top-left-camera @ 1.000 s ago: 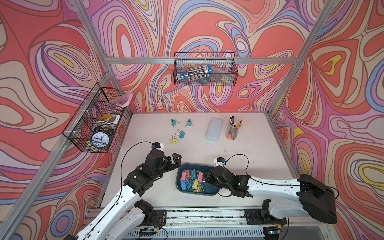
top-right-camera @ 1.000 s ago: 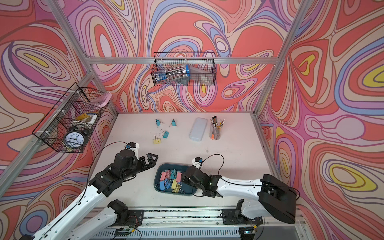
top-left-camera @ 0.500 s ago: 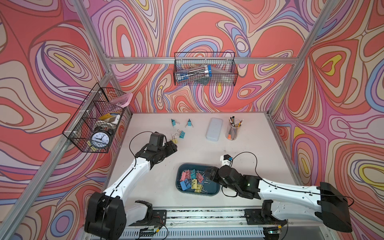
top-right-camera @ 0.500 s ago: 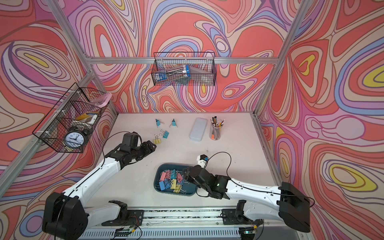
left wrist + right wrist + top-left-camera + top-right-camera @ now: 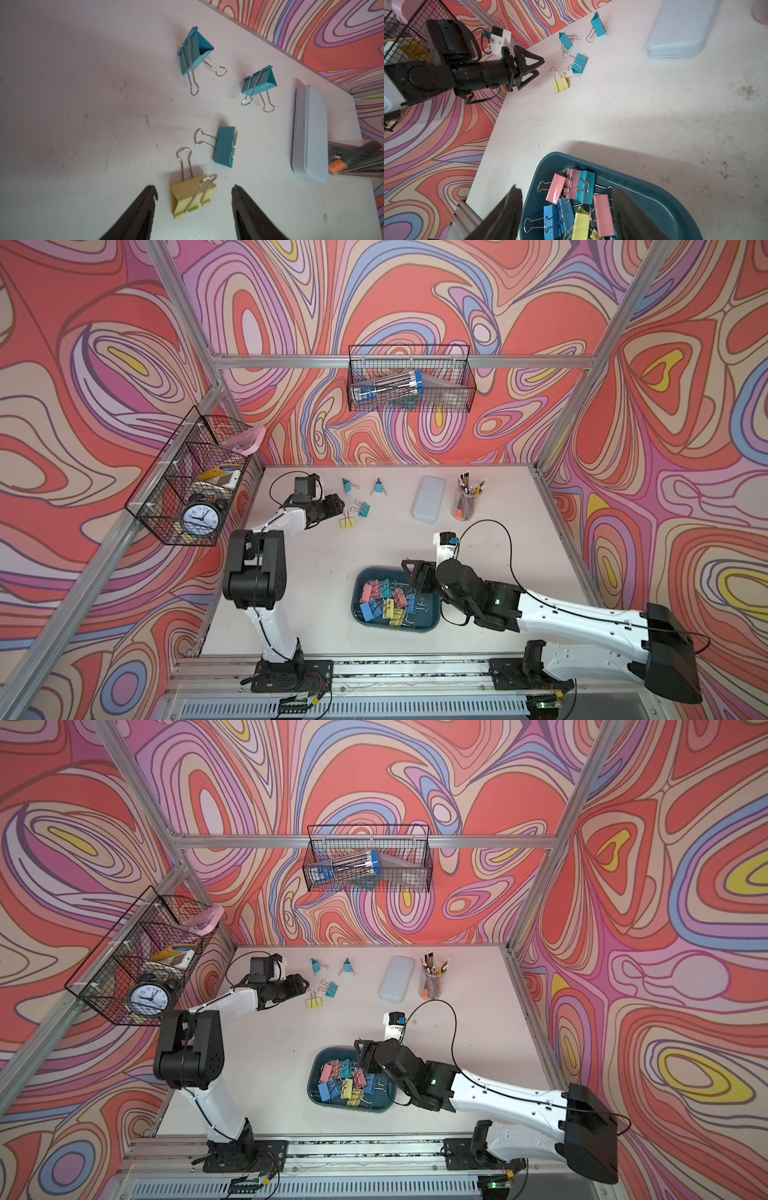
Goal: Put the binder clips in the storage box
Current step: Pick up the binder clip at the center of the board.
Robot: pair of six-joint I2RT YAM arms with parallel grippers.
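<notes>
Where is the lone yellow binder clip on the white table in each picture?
In a top view: yellow binder clip, left of centre.
In a top view: same place.
Left wrist view: clip framed by open left gripper.
Right wrist view: clip just ahead of that gripper.
Shared landmark: neighbouring teal binder clip.

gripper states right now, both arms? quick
Left gripper: open, empty, close to the yellow binder clip, not gripping it.
Right gripper: open, empty, above the storage box.
</notes>
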